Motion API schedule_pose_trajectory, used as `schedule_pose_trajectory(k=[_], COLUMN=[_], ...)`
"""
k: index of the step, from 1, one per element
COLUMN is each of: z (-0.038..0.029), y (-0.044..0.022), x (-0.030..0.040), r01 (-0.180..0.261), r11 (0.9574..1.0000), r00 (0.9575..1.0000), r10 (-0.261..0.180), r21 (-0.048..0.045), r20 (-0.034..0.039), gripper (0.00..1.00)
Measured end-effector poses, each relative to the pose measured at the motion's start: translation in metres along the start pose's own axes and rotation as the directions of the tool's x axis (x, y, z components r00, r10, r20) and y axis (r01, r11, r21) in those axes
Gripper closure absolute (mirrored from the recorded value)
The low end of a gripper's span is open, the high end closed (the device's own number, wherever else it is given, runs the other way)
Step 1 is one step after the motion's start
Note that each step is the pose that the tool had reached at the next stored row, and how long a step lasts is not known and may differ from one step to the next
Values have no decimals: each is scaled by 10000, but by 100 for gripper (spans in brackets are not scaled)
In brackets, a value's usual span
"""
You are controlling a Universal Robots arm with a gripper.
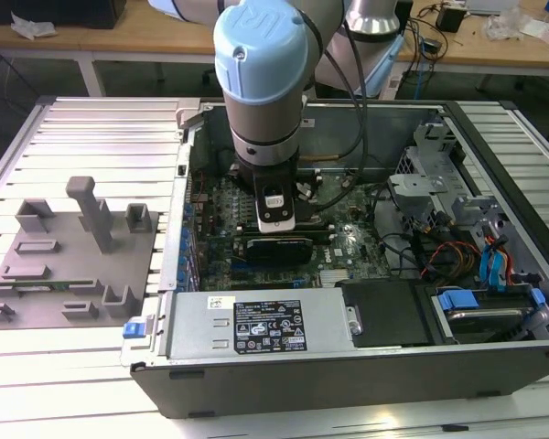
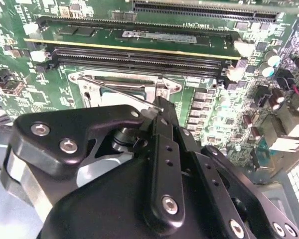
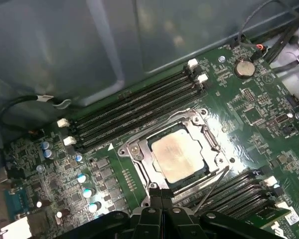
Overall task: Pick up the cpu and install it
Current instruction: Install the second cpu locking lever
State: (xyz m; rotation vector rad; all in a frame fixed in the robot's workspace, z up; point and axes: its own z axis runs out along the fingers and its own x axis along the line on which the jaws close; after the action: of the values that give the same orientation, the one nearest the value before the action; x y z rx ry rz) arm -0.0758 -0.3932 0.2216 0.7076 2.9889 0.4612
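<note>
The cpu (image 3: 178, 157), a small square chip with a pale silver top, lies flat inside the metal socket frame (image 3: 134, 149) on the green motherboard (image 3: 249, 114). My gripper (image 3: 162, 195) hangs just above the board at the socket's edge. Its two black fingers are pressed together with nothing between them. In the second wrist view the gripper (image 2: 160, 103) has its tips at the socket (image 2: 119, 82), where the thin wire lever (image 2: 119, 89) runs up to them. In the exterior view the arm's wrist (image 1: 276, 197) stands over the board inside the open computer case.
Black memory slots (image 3: 134, 107) flank the socket, and one holds a green memory stick (image 2: 134, 35). The case wall (image 3: 114, 45) rises close behind. A grey tray (image 1: 73, 265) lies at the exterior view's left. The power supply (image 1: 256, 325) and the drive cage (image 1: 457, 210) border the board.
</note>
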Motion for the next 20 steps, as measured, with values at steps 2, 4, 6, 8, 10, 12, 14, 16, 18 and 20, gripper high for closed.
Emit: schedule_pose_trajectory(k=[2, 4, 6, 8, 10, 12, 14, 16, 18, 20], z=[-75, -140, -219, -336, -337, -338, -336, -335, -331, -327], y=[24, 44, 68, 104, 105, 106, 110, 114, 115, 119], x=[3, 5, 8, 12, 11, 10, 3, -7, -10, -22], r01=[0, 0, 0, 0, 1, 0, 38, 458, 828, 1090], r11=[10000, 10000, 10000, 10000, 10000, 10000, 10000, 9990, 9966, 9940], r00=[10000, 10000, 10000, 10000, 10000, 10000, 10000, 9989, 9963, 9935], r10=[0, 0, 0, 0, -1, 0, -38, -457, -827, -1089], r21=[0, 0, 0, 3, 3, 5, 5, 18, 22, 35], r20=[0, 1, 1, 2, 2, 2, -9, -139, -253, -330], gripper=[89, 89, 89, 89, 89, 89, 89, 89, 89, 89])
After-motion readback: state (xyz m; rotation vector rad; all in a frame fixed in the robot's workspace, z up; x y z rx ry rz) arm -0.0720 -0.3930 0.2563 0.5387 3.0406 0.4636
